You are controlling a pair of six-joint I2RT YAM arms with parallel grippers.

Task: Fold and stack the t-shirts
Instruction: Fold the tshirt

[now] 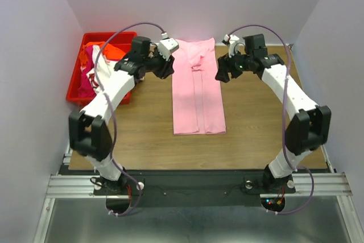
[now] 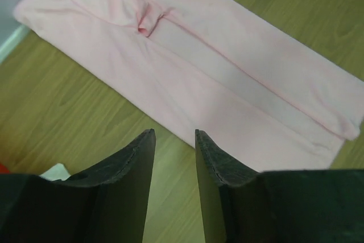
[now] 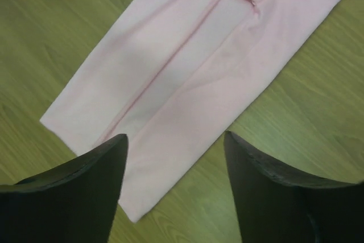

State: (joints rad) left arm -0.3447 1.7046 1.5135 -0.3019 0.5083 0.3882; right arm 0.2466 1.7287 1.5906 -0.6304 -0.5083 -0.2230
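Note:
A light pink t-shirt (image 1: 197, 95) lies flat in the middle of the table, folded lengthwise into a long narrow strip with both sides turned in. It also shows in the left wrist view (image 2: 216, 72) and the right wrist view (image 3: 187, 72). My left gripper (image 1: 166, 68) hovers just left of its far end, open a little and empty (image 2: 174, 133). My right gripper (image 1: 222, 75) hovers just right of its far half, open wide and empty (image 3: 176, 135). Orange-red (image 1: 112, 52), white (image 1: 103, 70) and magenta (image 1: 85, 85) shirts lie bunched in the bin.
A red plastic bin (image 1: 77, 90) stands at the far left of the wooden table (image 1: 256, 135), close to my left arm. White walls enclose the table at the back and both sides. A metal rail runs along the near edge.

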